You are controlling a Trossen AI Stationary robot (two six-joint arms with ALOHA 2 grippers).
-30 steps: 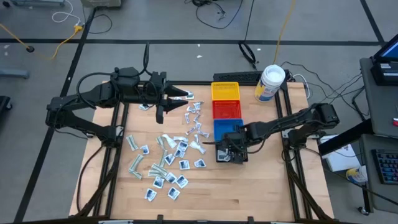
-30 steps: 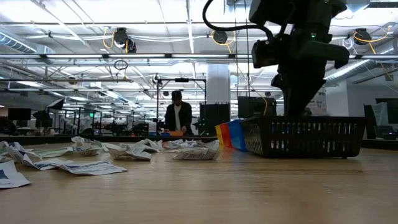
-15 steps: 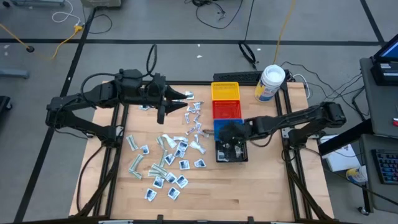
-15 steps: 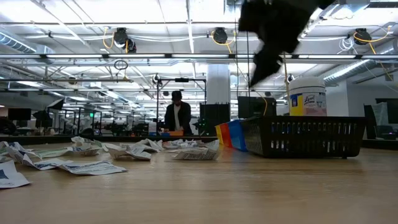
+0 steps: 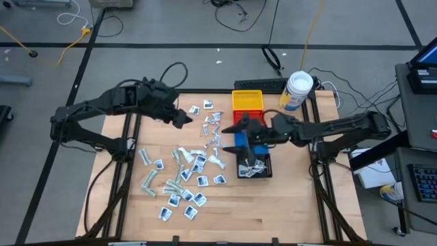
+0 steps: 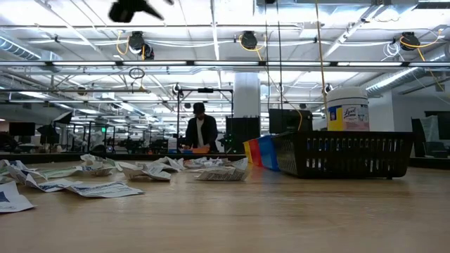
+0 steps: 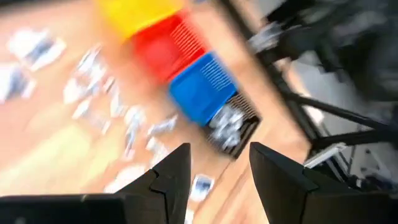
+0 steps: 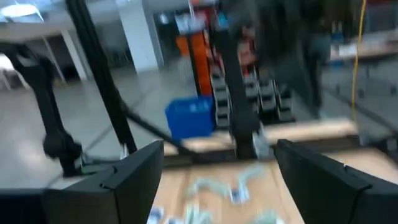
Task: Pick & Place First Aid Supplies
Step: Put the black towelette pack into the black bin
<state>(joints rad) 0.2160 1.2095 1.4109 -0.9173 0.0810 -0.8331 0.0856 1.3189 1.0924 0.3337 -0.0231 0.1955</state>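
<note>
Wooden desk (image 5: 273,212) fills the high view: first aid packets (image 5: 181,174) lie scattered at centre-left, more sit in the black bin (image 5: 263,171) below the blue bin (image 5: 240,141). Right end effector (image 5: 239,128) hovers over the bins, fingers spread, empty. Left end effector (image 5: 183,120) hangs at upper left. Low view: packets at left. Left wrist view: fingers (image 7: 177,171) part-open, holding nothing.

We see four bins in a row on the wooden table (image 5: 287,205): yellow bin (image 5: 247,100), red bin (image 5: 240,118), blue bin (image 5: 240,140), black bin (image 5: 263,169). White jar w/ yellow label (image 5: 296,90) sits near the yellow one. Person (image 6: 202,132) stands in bkgd.
</note>
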